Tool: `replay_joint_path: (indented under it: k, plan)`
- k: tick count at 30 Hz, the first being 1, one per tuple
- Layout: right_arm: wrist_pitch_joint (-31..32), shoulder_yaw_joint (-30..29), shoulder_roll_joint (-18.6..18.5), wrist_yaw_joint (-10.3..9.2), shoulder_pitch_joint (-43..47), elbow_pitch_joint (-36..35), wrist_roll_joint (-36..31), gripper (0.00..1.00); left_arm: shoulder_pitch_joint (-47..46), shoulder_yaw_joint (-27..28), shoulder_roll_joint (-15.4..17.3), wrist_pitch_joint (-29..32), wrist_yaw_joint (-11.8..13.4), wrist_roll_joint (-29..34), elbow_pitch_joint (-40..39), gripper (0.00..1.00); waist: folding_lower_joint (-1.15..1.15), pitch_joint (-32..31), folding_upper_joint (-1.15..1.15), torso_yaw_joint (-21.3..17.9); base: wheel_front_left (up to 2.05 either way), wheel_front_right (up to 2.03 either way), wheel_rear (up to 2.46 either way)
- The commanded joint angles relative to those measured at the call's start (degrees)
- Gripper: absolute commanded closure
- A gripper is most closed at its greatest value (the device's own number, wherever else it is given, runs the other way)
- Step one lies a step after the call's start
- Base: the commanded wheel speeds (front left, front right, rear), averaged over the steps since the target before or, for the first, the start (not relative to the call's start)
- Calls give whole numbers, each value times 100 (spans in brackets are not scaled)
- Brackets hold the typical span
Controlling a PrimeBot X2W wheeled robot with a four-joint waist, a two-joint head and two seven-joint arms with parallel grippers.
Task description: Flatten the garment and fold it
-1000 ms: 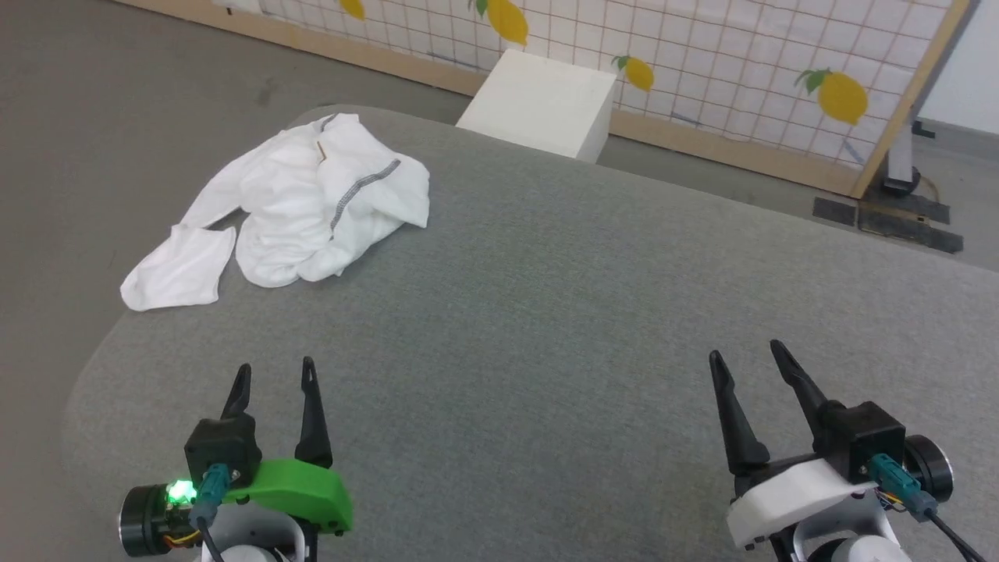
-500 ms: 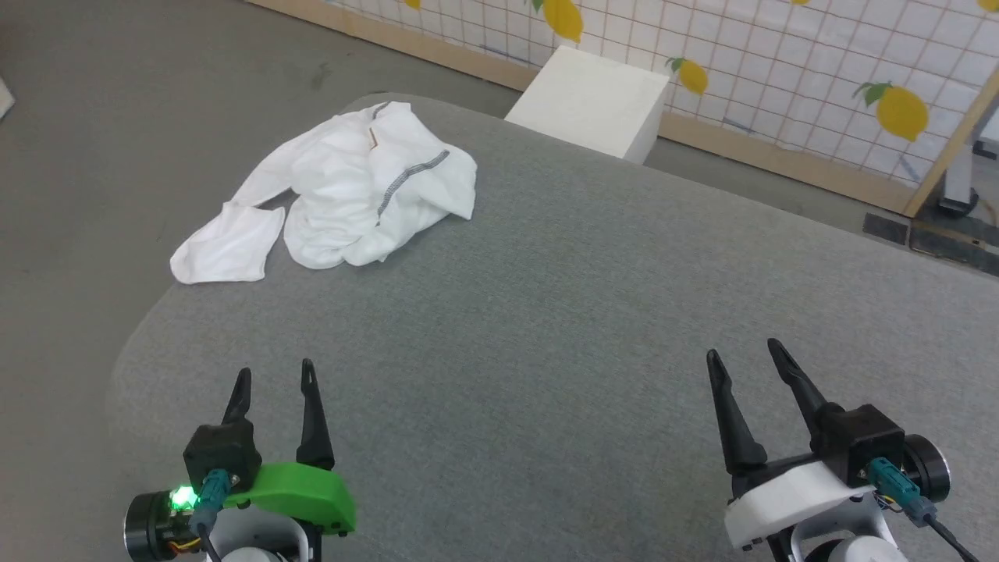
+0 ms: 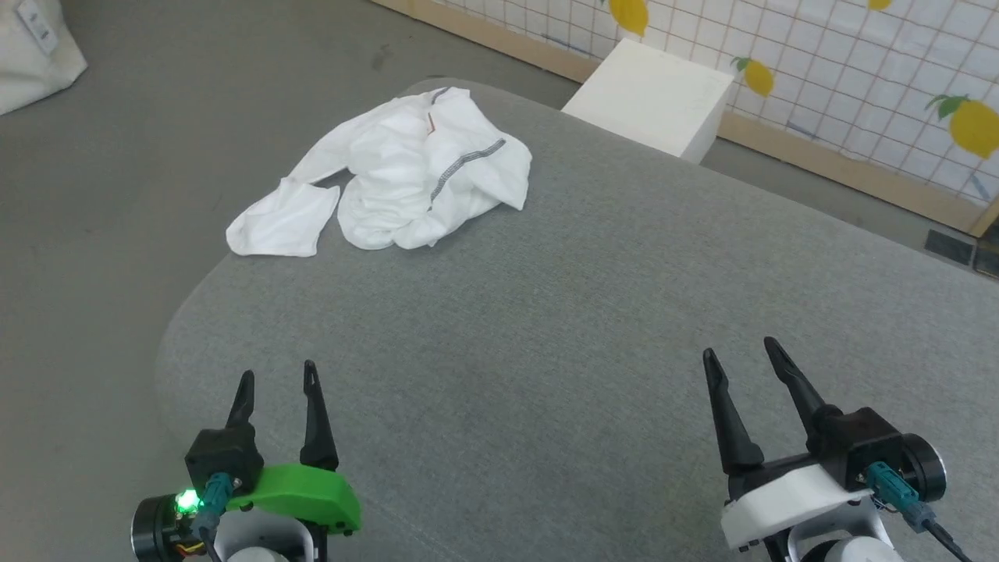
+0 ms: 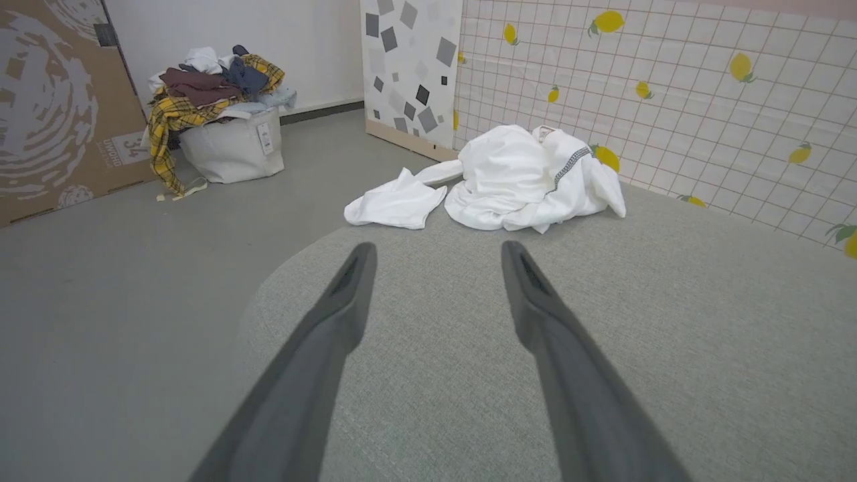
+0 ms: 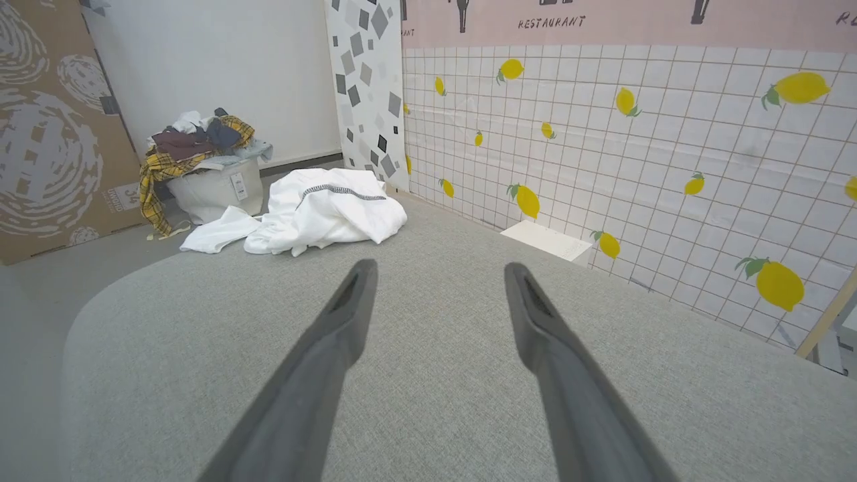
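The garment (image 3: 414, 183), a white shirt with a grey zigzag seam, lies crumpled at the far left corner of the grey table (image 3: 593, 312), one sleeve hanging over the table's left edge. It also lies ahead of the fingers as the garment (image 4: 515, 177) in the left wrist view and the garment (image 5: 321, 211) in the right wrist view. My left gripper (image 3: 277, 378) hovers open over the near left of the table, well short of the shirt. My right gripper (image 3: 740, 350) stands open at the near right, nothing between its fingers.
A rigid white box (image 3: 652, 97) stands on the floor behind the table against a lemon-patterned tiled panel (image 3: 858, 70). A white bin heaped with clothes (image 4: 221, 127) sits on the floor beyond the table's left corner, beside a cardboard sheet (image 4: 53, 100).
The head camera has turned left, so the table and garment slid right in the picture. Both grippers have moved a little, still open, and the garment lies as before.
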Motion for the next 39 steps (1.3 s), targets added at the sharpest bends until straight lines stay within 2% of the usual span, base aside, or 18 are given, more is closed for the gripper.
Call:
replay_joint_path:
  k: [1, 5, 11, 20, 23, 30, 33, 39]
  plan:
    - [-59, 11, 0, -6, -75, 18, 7, 0, -141, -9, 35, -71, 21, -121, 30, 0, 0, 48, 0, 63, 0, 0, 0]
    - [-42, 20, 1, -6, -139, -37, -36, 0, -439, -60, 103, -33, -156, -304, 176, 0, 0, 267, 0, 51, 0, 0, 0]
    - [67, 167, -120, -7, -362, -227, -178, 0, -1487, -59, 265, 186, -515, -659, 571, 0, 0, 1002, 0, -246, 0, 0, 0]
    - [127, 408, -519, -7, -977, -553, -117, 0, -3486, 398, 727, 1046, -905, -1557, 1330, 0, 0, 2562, 0, -1115, 0, 0, 0]
    - [48, 458, -551, -7, -1190, -559, -30, 0, -3957, 551, 1010, 1467, -934, -1803, 1618, 0, 0, 3002, 0, -1460, 0, 0, 0]
    - [-199, 521, -510, -8, -1599, -453, 124, 0, -4426, 1122, 1651, 2597, -666, -2397, 1940, 0, 0, 3694, 0, -2250, 0, 0, 0]
    - [-292, 487, -467, -8, -1679, -384, 173, 0, -4360, 1401, 1878, 3094, -387, -2594, 1887, 0, 0, 3849, 0, -2512, 0, 0, 0]
    - [-424, 427, -410, -8, -1726, -230, 220, 0, -3933, 1775, 2077, 4034, 225, -2890, 1675, 0, 0, 3914, 0, -2758, 0, 0, 0]
